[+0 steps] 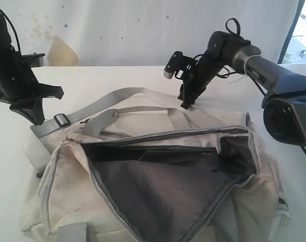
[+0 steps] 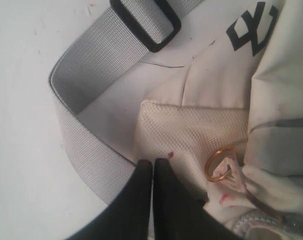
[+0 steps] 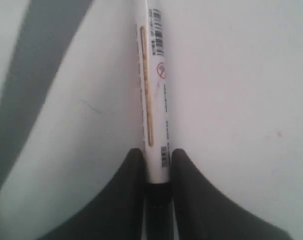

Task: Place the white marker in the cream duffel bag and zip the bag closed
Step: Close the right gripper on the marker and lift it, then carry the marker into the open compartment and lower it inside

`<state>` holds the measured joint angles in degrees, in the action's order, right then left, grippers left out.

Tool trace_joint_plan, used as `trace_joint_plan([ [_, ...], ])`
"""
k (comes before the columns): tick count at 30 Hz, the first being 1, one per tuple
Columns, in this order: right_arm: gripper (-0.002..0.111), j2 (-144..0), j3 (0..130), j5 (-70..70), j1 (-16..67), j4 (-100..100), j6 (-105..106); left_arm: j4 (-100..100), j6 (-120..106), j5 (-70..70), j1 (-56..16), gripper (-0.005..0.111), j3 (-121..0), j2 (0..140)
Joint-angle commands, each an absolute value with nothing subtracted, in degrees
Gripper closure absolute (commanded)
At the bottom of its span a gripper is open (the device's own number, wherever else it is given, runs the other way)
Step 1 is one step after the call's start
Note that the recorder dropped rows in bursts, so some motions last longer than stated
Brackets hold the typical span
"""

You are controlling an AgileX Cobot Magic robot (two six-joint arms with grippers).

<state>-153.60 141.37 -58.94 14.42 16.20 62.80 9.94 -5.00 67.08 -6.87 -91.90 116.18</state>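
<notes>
within right gripper, barcoded white marker

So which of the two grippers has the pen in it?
The right gripper: its jaws pinch the white marker. The left gripper is shut with nothing between its jaws, by the cream duffel bag.

marker — barcode, red circle sign; bag — dark logo, unreadable

Between right jaws: white marker, behind cream duffel bag; bag strap just ahead of left jaws.
</notes>
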Motion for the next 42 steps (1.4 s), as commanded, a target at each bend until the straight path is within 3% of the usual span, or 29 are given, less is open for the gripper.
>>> trace_joint_plan([
  [1,0.108,-150.96,140.55,-62.05,13.65,11.07,54.46,10.36,-5.17,66.09,-6.69,0.106,-91.82,115.36],
  [8,0.108,-147.17,140.55,-66.54,11.91,12.21,41.88,10.64,-5.17,64.93,-6.69,0.106,-91.82,115.36],
  [24,0.108,-138.84,139.13,-69.96,10.81,20.58,38.28,10.53,-7.59,64.17,-6.69,0.106,-91.82,115.36],
  [42,0.108,-115.83,100.81,-69.96,11.61,28.25,56.35,10.64,-7.71,63.35,-6.69,0.106,-91.82,115.36],
])
